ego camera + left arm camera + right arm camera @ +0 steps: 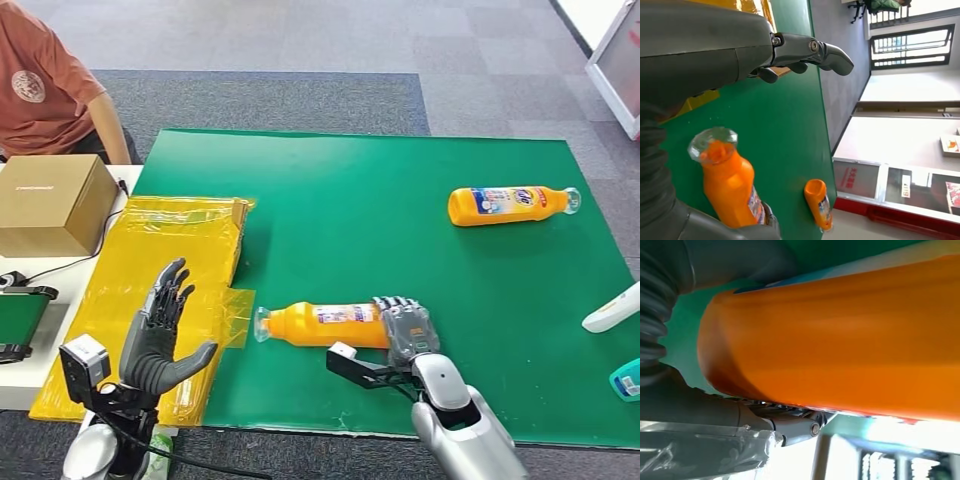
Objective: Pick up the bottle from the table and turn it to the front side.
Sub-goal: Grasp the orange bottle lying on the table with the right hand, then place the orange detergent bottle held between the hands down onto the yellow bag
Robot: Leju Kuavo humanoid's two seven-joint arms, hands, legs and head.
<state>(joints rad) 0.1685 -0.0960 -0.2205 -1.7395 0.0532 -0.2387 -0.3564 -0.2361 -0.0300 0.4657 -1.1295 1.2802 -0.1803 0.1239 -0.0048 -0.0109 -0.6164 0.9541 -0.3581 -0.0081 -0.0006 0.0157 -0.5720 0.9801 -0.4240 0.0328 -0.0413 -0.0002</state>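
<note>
A flat green mat [423,250] covers the table and serves as the landmark; around it lies grey carpet floor [302,50]. Off the mat's left edge sits a crinkled yellow plastic sheet [143,270], beyond that a brown cardboard box [49,200], and behind the box a person in a rust-orange shirt [45,80]. Near the mat's front edge lies the orange plastic bottle with a clear cap [321,325], on its side, cap pointing toward the yellow sheet. The right hand [407,332] wraps the bottle's base end, fingers curled over the top of the body; the bottle looks to lie on the mat or just above it, which of the two I cannot tell. The left hand [162,340] is raised over the yellow sheet, off the mat's front left corner, fingers spread apart and holding nothing. A second orange bottle with a blue-and-white label [509,205] lies on its side toward the mat's far right part, well apart from the first. The right wrist view gives the bottle's orange body [836,335] pressed close against the hand, with a finger beneath it. The left wrist view shows the clear cap end-on [711,142], the second bottle's base [817,200], and a barred window beyond the mat.
</note>
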